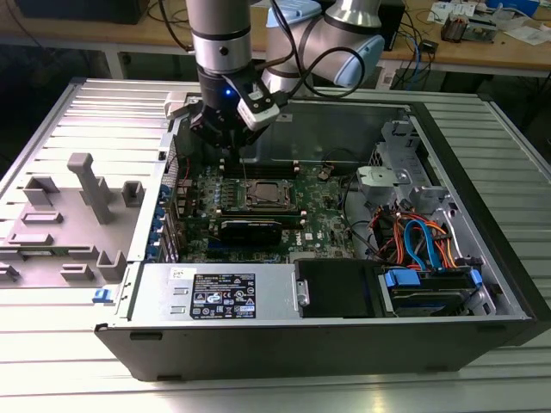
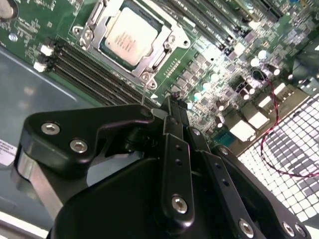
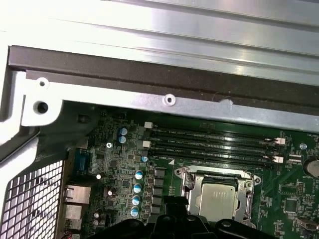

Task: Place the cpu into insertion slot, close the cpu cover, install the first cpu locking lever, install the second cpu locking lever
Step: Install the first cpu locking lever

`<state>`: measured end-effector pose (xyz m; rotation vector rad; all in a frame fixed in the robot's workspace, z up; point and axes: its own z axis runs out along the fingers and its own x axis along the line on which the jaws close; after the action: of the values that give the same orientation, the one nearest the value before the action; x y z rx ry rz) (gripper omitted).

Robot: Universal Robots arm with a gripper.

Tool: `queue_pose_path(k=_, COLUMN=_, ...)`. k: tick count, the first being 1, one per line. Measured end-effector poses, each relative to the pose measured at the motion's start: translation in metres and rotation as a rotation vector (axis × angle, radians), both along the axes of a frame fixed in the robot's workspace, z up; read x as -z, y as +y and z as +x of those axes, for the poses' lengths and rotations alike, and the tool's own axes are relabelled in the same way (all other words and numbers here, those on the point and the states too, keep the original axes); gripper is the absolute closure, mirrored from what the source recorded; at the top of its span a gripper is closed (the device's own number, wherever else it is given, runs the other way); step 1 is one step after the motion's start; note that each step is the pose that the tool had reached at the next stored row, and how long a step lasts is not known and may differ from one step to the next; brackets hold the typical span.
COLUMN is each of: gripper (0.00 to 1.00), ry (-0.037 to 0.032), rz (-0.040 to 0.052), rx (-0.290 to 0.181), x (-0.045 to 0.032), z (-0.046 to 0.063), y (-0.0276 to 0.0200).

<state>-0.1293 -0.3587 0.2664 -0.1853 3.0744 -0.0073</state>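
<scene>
The cpu [image 2: 130,36] lies flat in the insertion slot [image 2: 107,52] of the green motherboard, silvery top up; it also shows in the exterior view [image 1: 265,194] and the first wrist view [image 3: 218,200]. The cpu cover [image 2: 152,59] is down around it as a silver frame. My gripper [image 2: 172,107] hangs just off the socket's corner, beside the memory slots, with its black fingers [image 2: 174,149] shut together. A thin metal locking lever [image 2: 143,93] stands up right by the fingertips; I cannot tell whether it touches them. In the exterior view the gripper [image 1: 231,153] hovers above the board, behind the socket.
The open computer case [image 1: 482,284] encloses the board, with its metal wall [image 3: 169,99] close behind the gripper. Memory slots [image 2: 84,69] run alongside the socket. A black card [image 1: 250,229], power supply [image 1: 215,292] and drive cables [image 1: 422,241] fill the front. Grey fixtures [image 1: 90,185] stand at the exterior view's left.
</scene>
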Motion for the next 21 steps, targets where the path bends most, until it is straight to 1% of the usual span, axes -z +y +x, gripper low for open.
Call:
queue_pose_path(k=4, gripper=0.89, ry=0.0001, rz=-0.0001, rx=0.000, x=0.0010, z=0.000, y=0.0076)
queue_pose_path(k=8, gripper=0.89, ry=0.0005, rz=-0.0001, rx=0.000, x=0.0012, z=0.001, y=0.0086)
queue_pose_path(k=12, gripper=0.89, ry=0.0009, rz=-0.0001, rx=0.000, x=0.0015, z=0.004, y=0.0116)
queue_pose_path(k=15, gripper=0.89, ry=0.0016, rz=-0.0001, rx=0.000, x=0.0015, z=0.012, y=0.0121)
queue_pose_path(k=16, gripper=0.89, ry=0.0017, rz=-0.0006, rx=0.000, x=0.0015, z=0.017, y=0.0124)
queue_pose_path(k=17, gripper=0.89, ry=0.0020, rz=-0.0023, rx=0.000, x=0.0017, z=0.023, y=0.0131)
queue_pose_path(k=19, gripper=0.89, ry=0.0023, rz=-0.0081, rx=0.000, x=0.0036, z=0.029, y=0.0134)
queue_pose_path(k=20, gripper=0.89, ry=0.0023, rz=-0.0115, rx=0.000, x=0.0065, z=0.031, y=0.0134)
queue_pose_path(k=21, gripper=0.89, ry=0.0024, rz=-0.0125, rx=0.000, x=0.0083, z=0.031, y=0.0134)
